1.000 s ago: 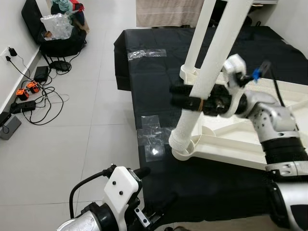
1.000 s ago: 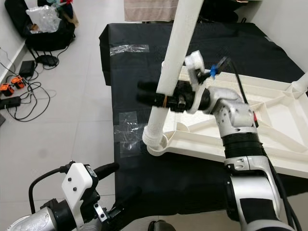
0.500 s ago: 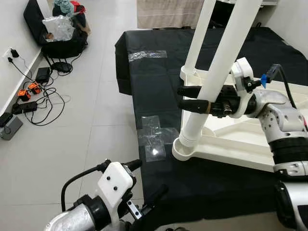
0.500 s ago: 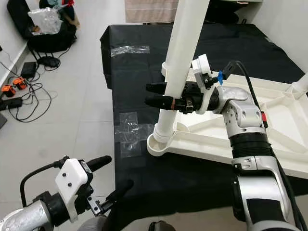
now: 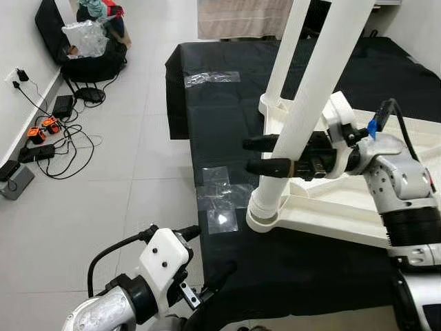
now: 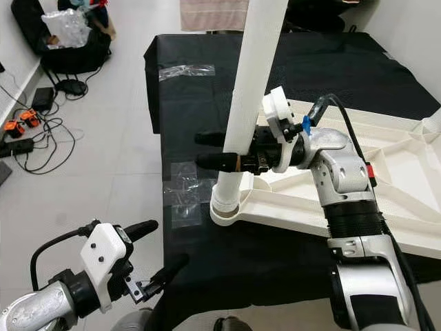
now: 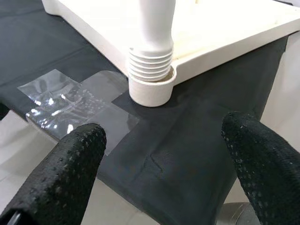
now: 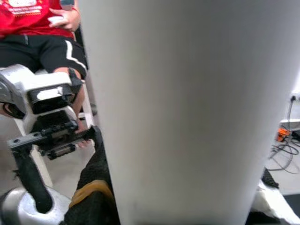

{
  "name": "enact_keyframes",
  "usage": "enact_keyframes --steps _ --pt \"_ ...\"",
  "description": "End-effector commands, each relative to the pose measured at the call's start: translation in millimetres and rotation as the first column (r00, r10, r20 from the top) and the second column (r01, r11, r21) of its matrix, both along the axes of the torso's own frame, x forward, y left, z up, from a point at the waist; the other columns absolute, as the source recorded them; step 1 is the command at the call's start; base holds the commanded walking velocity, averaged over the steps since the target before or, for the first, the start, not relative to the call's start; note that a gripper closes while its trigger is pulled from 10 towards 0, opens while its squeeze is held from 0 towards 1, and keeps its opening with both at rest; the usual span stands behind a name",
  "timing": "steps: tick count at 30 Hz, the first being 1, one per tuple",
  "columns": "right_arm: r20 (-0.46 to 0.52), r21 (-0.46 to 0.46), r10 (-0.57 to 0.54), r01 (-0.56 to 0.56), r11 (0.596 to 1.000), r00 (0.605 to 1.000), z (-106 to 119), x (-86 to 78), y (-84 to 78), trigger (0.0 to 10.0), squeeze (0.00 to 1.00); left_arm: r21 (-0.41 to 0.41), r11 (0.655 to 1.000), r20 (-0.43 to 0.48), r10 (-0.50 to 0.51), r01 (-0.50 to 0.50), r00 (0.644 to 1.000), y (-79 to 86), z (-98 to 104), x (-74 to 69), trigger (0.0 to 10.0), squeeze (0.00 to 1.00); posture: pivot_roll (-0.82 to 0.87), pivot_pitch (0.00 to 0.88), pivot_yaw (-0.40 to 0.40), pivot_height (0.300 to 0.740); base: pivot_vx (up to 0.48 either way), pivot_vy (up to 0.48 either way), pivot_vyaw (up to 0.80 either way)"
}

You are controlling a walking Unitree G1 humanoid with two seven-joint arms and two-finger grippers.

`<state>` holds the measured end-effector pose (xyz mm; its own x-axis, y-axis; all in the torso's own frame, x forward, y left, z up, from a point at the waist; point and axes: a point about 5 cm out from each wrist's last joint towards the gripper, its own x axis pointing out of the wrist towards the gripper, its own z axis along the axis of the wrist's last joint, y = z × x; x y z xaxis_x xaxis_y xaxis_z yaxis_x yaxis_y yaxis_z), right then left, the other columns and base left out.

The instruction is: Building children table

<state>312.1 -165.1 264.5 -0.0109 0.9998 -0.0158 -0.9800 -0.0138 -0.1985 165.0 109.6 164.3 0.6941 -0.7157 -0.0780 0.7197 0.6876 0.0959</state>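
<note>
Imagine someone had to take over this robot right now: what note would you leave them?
Right end effector: fingers around the near white table leg, which stands tilted in the corner socket of the upside-down tabletop on the black mat.
Left end effector: open, low beside the mat, holding nothing.
Done: a far leg stands in its socket.
Left: seat the near leg straight.

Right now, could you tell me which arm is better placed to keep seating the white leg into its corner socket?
Right: the right gripper grips the white table leg above the socket; the left gripper hangs low and open.
</note>
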Motion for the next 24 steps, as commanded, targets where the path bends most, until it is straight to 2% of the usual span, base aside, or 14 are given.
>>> enact_keyframes --steps 1,14,24 --pt "-0.038 -0.021 0.029 -0.03 0.999 0.999 -8 -3.6 2.4 10.0 0.0 0.014 1.0 -0.01 -0.005 0.006 1.0 1.2 -4 -1.2 10.0 0.0 0.1 0.139 -0.056 0.74 0.0 0.0 0.0" --pt "-0.046 -0.018 0.055 -0.056 0.998 0.997 -10 -14.9 6.1 10.0 0.0 0.006 1.0 0.006 -0.02 0.02 1.0 -1.8 -3 1.2 10.0 0.0 0.08 0.127 -0.041 0.74 0.0 0.0 0.0" --pt "-0.045 -0.024 0.088 -0.089 0.996 0.995 -8 -19.0 10.1 10.0 0.0 0.003 1.0 0.012 -0.022 0.021 1.0 -1.3 -1 3.4 10.0 0.0 0.08 0.153 -0.045 0.74 0.0 0.0 0.0"
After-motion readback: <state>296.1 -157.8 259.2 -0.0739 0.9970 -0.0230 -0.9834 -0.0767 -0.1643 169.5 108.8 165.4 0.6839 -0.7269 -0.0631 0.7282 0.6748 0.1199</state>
